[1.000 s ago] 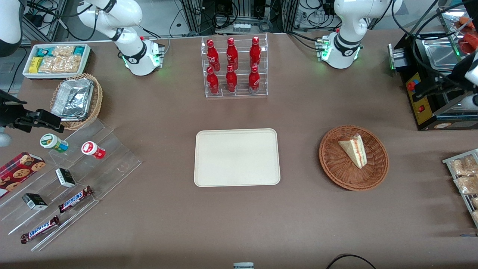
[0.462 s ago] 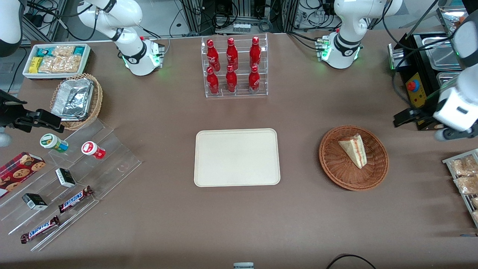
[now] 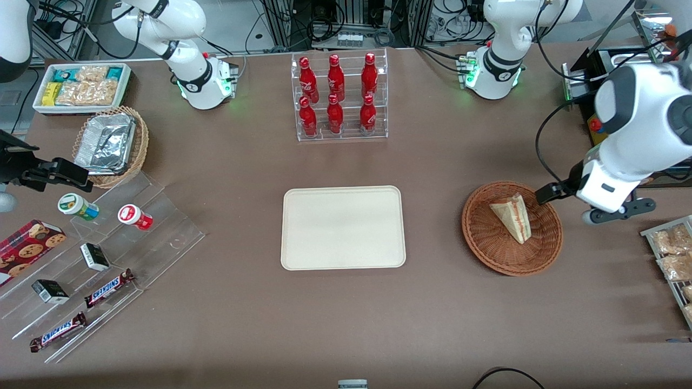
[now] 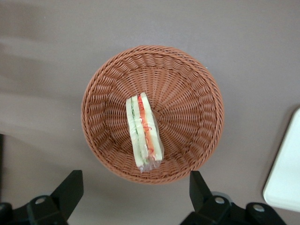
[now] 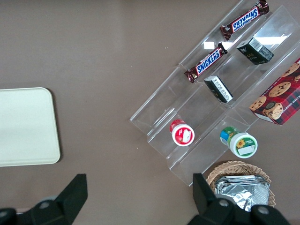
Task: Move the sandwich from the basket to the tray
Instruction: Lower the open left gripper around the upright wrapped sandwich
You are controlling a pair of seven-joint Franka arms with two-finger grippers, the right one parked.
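- tray (image 3: 343,227): well apart from your gripper, toward the parked arm's end, flat on the table; one corner of it shows in your wrist view.
- basket (image 3: 489,243): just beside your gripper in the front view, directly under it in the wrist view, on the table.
- gripper (image 4: 136,194): it hangs above the basket's rim on the working arm's end, touching nothing, fingers (image 4: 70,190) spread wide.
- sandwich (image 3: 512,217): in the basket, standing on edge, filling stripes up, below your gripper and apart from it.

Sandwich (image 4: 144,132) in basket (image 4: 197,93) — tray (image 3: 343,227) bare.
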